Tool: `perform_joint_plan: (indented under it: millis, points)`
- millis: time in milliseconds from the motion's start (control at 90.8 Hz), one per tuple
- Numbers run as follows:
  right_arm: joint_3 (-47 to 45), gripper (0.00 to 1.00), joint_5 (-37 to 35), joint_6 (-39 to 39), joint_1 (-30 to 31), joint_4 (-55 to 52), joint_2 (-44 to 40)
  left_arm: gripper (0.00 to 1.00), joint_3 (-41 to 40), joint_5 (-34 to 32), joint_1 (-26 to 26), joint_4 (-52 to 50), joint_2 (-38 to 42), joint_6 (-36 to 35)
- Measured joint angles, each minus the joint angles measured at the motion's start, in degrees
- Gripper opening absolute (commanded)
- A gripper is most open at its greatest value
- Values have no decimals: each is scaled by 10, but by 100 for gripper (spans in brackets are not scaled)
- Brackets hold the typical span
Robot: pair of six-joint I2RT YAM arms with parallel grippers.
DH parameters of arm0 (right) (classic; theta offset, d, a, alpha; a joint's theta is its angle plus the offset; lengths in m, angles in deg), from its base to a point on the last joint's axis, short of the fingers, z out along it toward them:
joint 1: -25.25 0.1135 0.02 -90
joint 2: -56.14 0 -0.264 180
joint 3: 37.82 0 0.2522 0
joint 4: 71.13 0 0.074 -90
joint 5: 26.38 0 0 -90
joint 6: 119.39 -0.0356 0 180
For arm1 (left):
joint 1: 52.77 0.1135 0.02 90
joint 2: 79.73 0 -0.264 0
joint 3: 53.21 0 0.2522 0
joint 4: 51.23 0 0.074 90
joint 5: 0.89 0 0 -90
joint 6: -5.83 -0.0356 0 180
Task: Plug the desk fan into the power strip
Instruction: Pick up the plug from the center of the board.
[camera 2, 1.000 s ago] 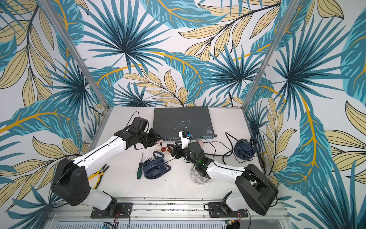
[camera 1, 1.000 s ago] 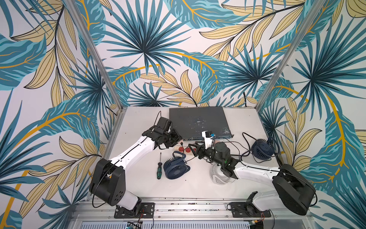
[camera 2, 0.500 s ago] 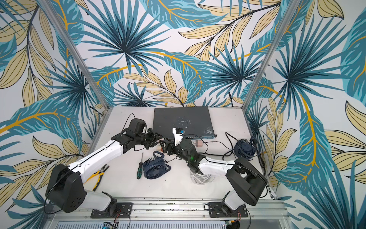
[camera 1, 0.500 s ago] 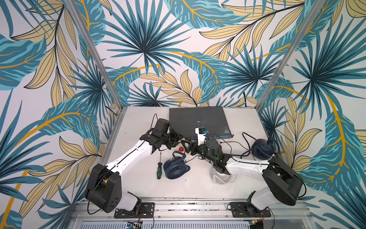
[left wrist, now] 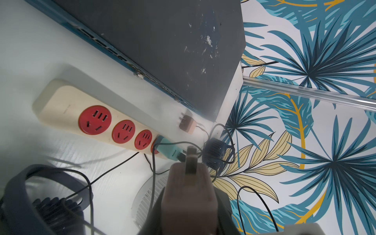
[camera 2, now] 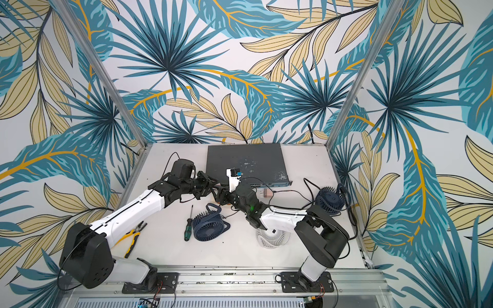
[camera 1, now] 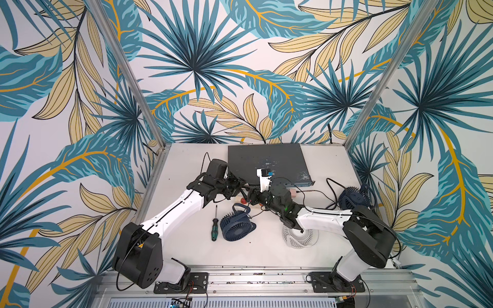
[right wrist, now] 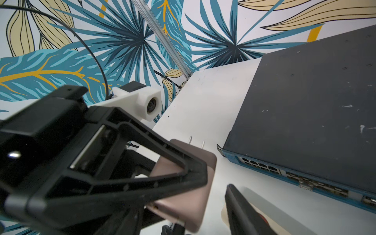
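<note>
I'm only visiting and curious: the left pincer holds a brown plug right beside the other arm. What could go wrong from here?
1. The left pincer and the open right pincer sit very close; they might bump and tilt the brown plug.
2. Black cords trail beside the power strip; one might snag an arm.
3. The strip looks unpinned, so pushing the plug in might slide it.

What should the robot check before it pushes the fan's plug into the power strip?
1. Is the plug held tight by the left gripper: ok.
2. Are its two prongs uncovered: ok.
3. Are there empty red sockets on the power strip: ok, three are free.
4. Are the black cords off those sockets: ok.
5. Are the prongs lined up with a socket: cannot tell.
6. Is the right gripper steadying the strip: no.
</note>
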Motion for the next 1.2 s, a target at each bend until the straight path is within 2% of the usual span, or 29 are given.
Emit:
perform_joint_plan:
  millis: [154, 231, 331, 452, 529, 738, 848, 970, 1069, 1201]
  points:
    - [4, 45, -3, -2, 4, 2, 2, 23, -2, -4, 0, 5, 0, 4]
    - [6, 35, -10, -7, 5, 0, 2, 30, -2, -15, 0, 10, 0, -3]
    - [7, 30, -15, -6, 6, -7, 3, 61, -2, -27, 0, 0, 1, -32]
    - [3, 30, -28, -5, 2, -16, 3, 88, -2, -44, 0, -39, 5, -90]
    - [-10, 29, -31, -5, -2, -26, -5, 99, -1, -57, 0, -62, 10, -122]
    - [-40, 30, -2, 0, -31, -112, -69, 100, 3, -115, 4, -123, 28, -252]
    - [-38, 30, 29, 12, -56, -183, -113, 100, 5, -139, 5, -136, 37, -353]
    - [-21, 30, 75, 31, -85, -280, -151, 100, 4, -124, 3, -132, 54, -492]
    - [7, 30, 125, 47, -115, -353, -166, 100, -3, -103, -24, -113, 86, -616]
    - [47, 30, 189, 64, -140, -434, -167, 100, -6, -100, -90, -99, 131, -759]
